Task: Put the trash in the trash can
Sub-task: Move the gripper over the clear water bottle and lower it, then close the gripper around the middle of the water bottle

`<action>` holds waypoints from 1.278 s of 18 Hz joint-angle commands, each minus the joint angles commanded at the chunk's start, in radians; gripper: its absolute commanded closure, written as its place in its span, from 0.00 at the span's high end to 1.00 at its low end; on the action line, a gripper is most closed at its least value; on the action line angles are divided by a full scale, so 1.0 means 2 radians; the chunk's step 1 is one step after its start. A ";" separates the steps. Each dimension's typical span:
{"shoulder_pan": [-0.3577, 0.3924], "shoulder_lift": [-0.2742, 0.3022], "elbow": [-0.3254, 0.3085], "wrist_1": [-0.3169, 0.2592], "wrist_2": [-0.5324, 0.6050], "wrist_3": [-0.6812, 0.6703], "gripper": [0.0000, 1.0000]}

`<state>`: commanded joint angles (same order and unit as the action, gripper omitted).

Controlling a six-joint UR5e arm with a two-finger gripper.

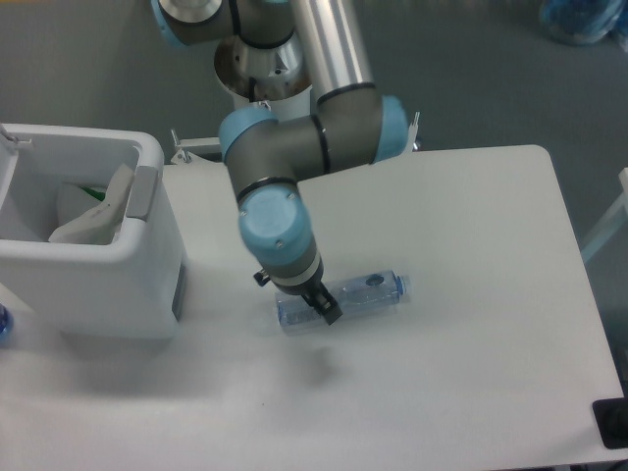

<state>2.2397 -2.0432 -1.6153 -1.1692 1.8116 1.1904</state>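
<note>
Over the table's [471, 226] middle, the gripper [321, 306] hangs above the crushed bottle [365, 292], one dark finger [327, 311] over its left half; the wrist hides the jaws, so their spread cannot be told. Its label cannot be read. Well apart to the left, the pouch [98, 208] lies inside the trash can [93, 294].

bottle [363, 292] on table [471, 343], bin [88, 245] left
</note>
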 joint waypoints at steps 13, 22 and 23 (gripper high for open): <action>-0.015 -0.027 -0.021 0.042 0.005 -0.001 1.00; -0.022 -0.041 -0.019 0.063 0.038 -0.004 0.79; -0.022 -0.041 -0.019 0.063 0.038 -0.004 0.75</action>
<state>2.1967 -2.1246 -1.6536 -1.0431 1.8883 1.1827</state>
